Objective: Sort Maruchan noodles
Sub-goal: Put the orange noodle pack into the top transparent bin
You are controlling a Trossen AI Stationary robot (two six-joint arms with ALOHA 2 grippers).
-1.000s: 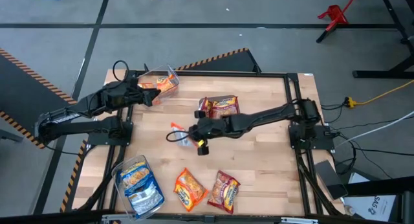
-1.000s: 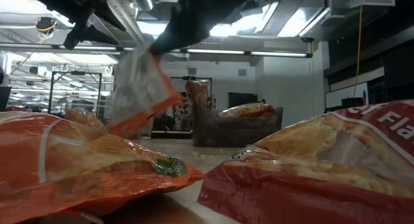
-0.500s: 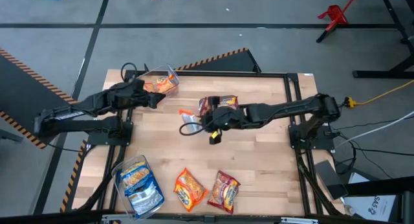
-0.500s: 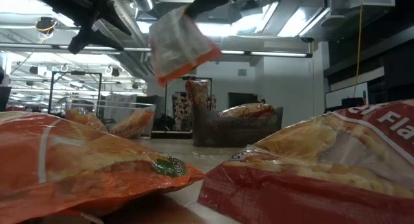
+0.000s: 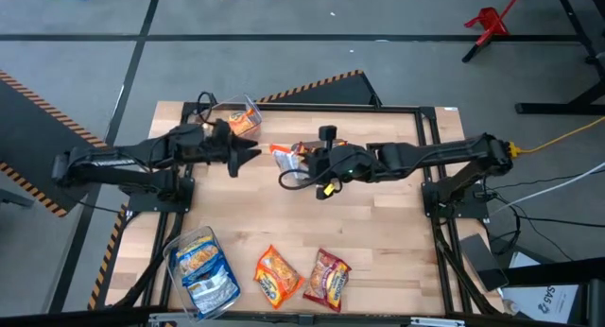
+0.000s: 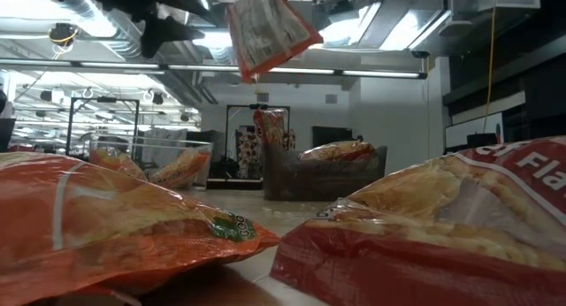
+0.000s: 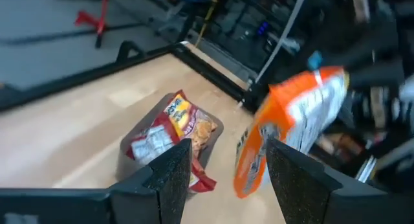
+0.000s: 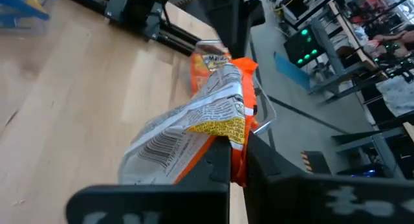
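The wooden table fills the middle of the high view. In the last second the right arm has swung from the table's centre toward the upper middle of the frame, carrying an orange packet up; meanwhile the left arm has stretched rightward from the upper-left bin. That looks like a hand-over, or a delivery toward the orange bin, under way.

The clear bin at upper left already holds orange packets, a second bin at lower left holds blue-and-white ones, and a third, behind the right arm, holds red ones.

The right gripper is clamped tight on the orange packet, pinching it by one edge so that it hangs free of the table. The left gripper stands about half open with nothing between its fingers, just left of the packet, not touching it.

Two packets remain loose at lower centre: an orange one and a red one.
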